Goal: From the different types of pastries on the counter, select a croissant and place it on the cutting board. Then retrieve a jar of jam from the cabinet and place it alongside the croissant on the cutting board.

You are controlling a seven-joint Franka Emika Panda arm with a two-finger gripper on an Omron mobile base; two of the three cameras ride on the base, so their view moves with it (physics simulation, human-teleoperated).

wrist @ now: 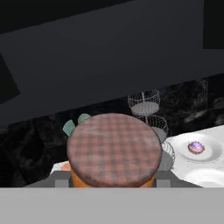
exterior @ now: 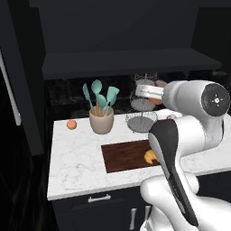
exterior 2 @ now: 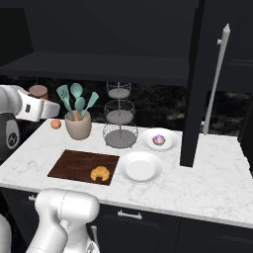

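Note:
My gripper (wrist: pixel 112 180) is shut on the jar of jam (wrist: pixel 114 149), an orange jar with a checked reddish lid. It hangs in the air in front of the black cabinet (exterior: pixel 126 61), above the counter (exterior: pixel 76 162). From the sides, the jar (exterior 2: pixel 38 92) (exterior: pixel 159 85) pokes out of the white hand (exterior 2: pixel 33 109). The golden croissant (exterior 2: pixel 100 173) (exterior: pixel 150 156) lies on the right part of the dark brown cutting board (exterior 2: pixel 74 165) (exterior: pixel 124 155). The purple-topped pastry (exterior 2: pixel 159 140) (wrist: pixel 196 147) rests on a white plate.
A beige pot of teal utensils (exterior 2: pixel 78 126) and a three-tier wire stand (exterior 2: pixel 119 123) stand behind the board. A peach-coloured fruit (exterior 2: pixel 56 123) lies at the back left. An empty white plate (exterior 2: pixel 141 166) sits right of the board, and a tall dark column (exterior 2: pixel 197 84) stands further right.

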